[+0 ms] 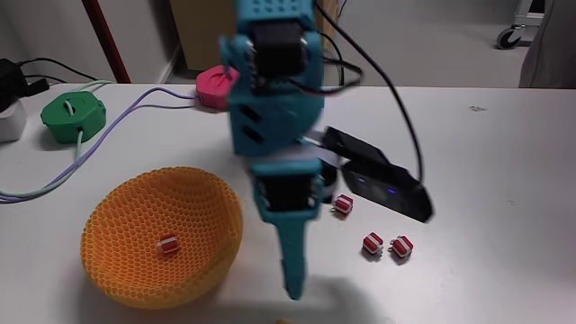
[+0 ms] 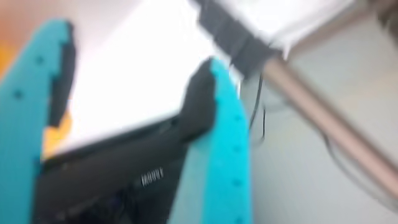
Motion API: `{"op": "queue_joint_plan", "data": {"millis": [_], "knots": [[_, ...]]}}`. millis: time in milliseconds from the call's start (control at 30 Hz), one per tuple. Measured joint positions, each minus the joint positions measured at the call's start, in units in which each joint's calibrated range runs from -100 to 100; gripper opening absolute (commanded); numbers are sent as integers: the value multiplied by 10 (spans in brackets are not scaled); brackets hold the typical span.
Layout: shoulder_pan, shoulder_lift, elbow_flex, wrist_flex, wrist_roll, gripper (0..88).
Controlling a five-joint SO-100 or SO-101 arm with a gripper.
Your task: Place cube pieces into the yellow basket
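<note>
The yellow basket (image 1: 121, 270) sits at the front left of the table in the fixed view, with one red-and-white cube piece (image 1: 167, 245) inside it. Three more red-and-white cube pieces (image 1: 342, 205) (image 1: 373, 243) (image 1: 401, 247) lie on the table to the right of the arm. My teal gripper (image 1: 292, 281) points down at the table's front edge, between the basket and those cubes. The blurred wrist view shows the gripper (image 2: 134, 56) with its teal fingers (image 2: 221, 130) apart and nothing between them. An orange-yellow patch (image 2: 57, 129) beside the left finger is too blurred to name.
A green hexagonal puck (image 1: 74, 115) and a pink one (image 1: 216, 85) stand at the back left, with cables (image 1: 117, 126) trailing from them across the table. A black wrist camera housing (image 1: 387, 184) juts out right of the arm. A tiny yellow-orange speck (image 1: 283, 321) shows at the bottom edge.
</note>
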Motion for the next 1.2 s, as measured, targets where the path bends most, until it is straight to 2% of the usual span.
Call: {"op": "queue_joint_plan", "data": {"millis": [300,667,867,967,1200], "knots": [[-4,172,-144,12,-54,239],[19,262,-216,1,-59,220],[31,298,-221,-17,-47,133],[36,307,-227,-23,-37,5],[40,299,-240,1,-16,0]]}}
